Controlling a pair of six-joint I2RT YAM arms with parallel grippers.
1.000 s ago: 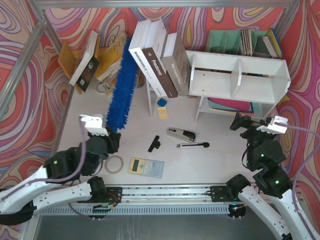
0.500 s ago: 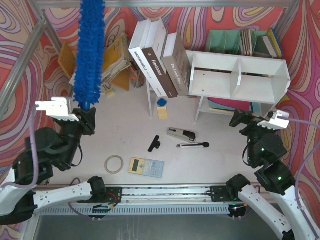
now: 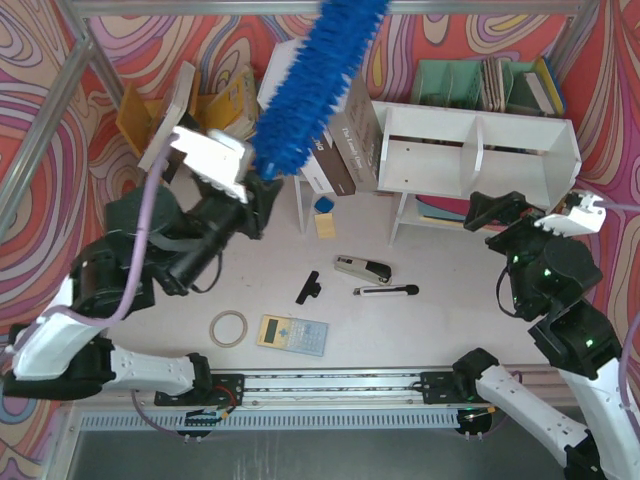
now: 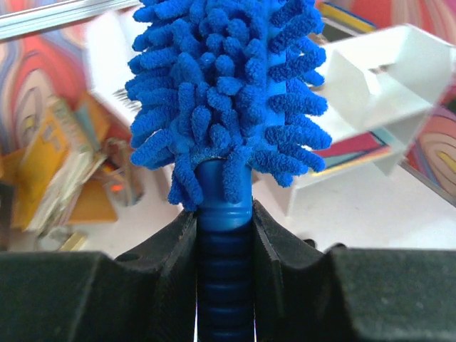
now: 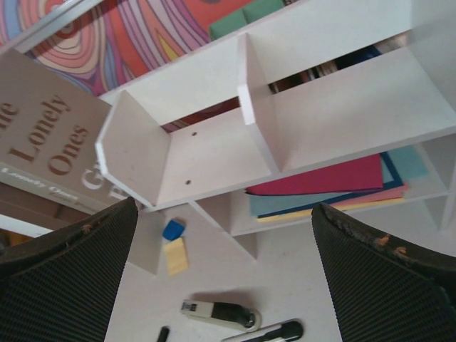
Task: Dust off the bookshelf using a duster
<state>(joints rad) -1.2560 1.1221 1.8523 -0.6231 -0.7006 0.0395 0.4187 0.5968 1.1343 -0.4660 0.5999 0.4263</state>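
Observation:
The duster (image 3: 315, 80) is a long fluffy bright-blue brush, slanting up and to the right above the leaning books. My left gripper (image 3: 262, 190) is shut on its ribbed blue handle (image 4: 224, 228), just below the fluffy head (image 4: 228, 92). The white bookshelf (image 3: 480, 150) stands at the back right, with two box compartments side by side and coloured folders on its lower tier (image 5: 320, 189). The duster's tip lies left of the shelf and does not touch it. My right gripper (image 3: 500, 225) hovers in front of the shelf, open and holding nothing; through its spread fingers (image 5: 64, 271) I see the bookshelf (image 5: 214, 153).
Large books (image 3: 320, 135) lean against a white stand left of the shelf. On the table lie a stapler (image 3: 362, 268), a utility knife (image 3: 385, 291), a black clip (image 3: 308, 287), a calculator (image 3: 292, 334) and a tape ring (image 3: 228, 327). A green organiser (image 3: 470, 80) stands behind.
My left arm has swung the duster from upright at the far left to a slant over the books, closer to the shelf. My right gripper has risen slightly.

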